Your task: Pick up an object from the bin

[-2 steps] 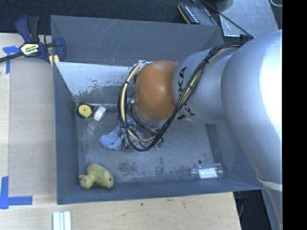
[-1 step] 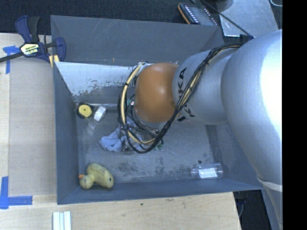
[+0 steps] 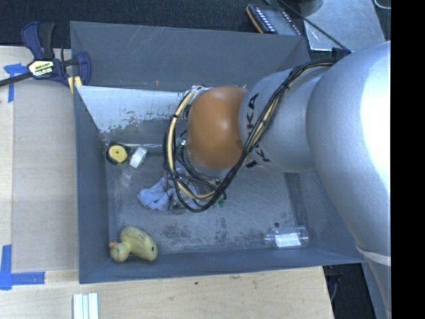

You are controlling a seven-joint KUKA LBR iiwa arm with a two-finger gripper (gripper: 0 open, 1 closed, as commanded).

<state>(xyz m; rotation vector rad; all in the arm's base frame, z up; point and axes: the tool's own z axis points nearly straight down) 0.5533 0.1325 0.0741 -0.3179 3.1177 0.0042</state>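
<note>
A crumpled blue, cloth-like thing [image 3: 153, 197] lies left of the middle of the bin floor. My gripper [image 3: 176, 197] is low over its right edge, mostly covered by the wrist's cables. A small yellow disc [image 3: 117, 153] and a clear, whitish piece [image 3: 137, 157] lie at the back left, apart from the gripper. A yellow rubber duck [image 3: 133, 244] lies in the front left corner.
A clear plastic piece with a white label [image 3: 287, 238] lies near the front right wall. The arm and its orange cover hang over the middle and right of the bin. The floor between the duck and the clear piece is bare.
</note>
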